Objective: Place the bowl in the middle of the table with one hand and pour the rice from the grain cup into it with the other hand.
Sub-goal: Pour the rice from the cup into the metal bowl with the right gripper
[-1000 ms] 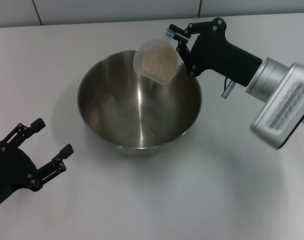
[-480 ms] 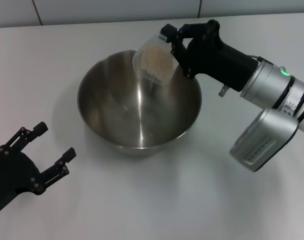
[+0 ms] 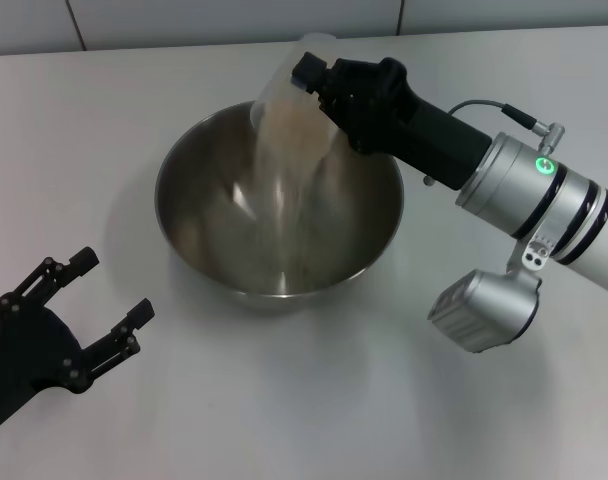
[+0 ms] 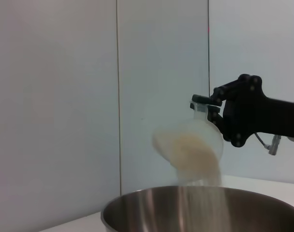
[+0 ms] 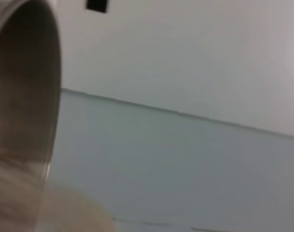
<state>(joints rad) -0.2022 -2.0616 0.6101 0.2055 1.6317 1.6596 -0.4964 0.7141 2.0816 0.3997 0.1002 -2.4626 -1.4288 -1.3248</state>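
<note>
The steel bowl [image 3: 279, 205] stands in the middle of the white table [image 3: 314, 400]. My right gripper [image 3: 319, 85] is shut on the clear grain cup [image 3: 289, 85] and holds it tipped over the bowl's far rim. Rice [image 3: 279, 180] streams from the cup down into the bowl. In the left wrist view the tilted cup [image 4: 188, 147] pours a pale stream of rice [image 4: 205, 203] into the bowl [image 4: 152, 215]. My left gripper [image 3: 84, 305] is open and empty over the table, left and in front of the bowl. The right wrist view shows the bowl's wall [image 5: 26, 96] blurred.
Grey panels [image 3: 234, 20] run along the table's far edge. The right arm's silver forearm [image 3: 544, 210] reaches over the table to the right of the bowl.
The right wrist has rolled and tipped the cup further, so the rice that was held inside now streams into the bowl. The left gripper has stayed about where it was.
</note>
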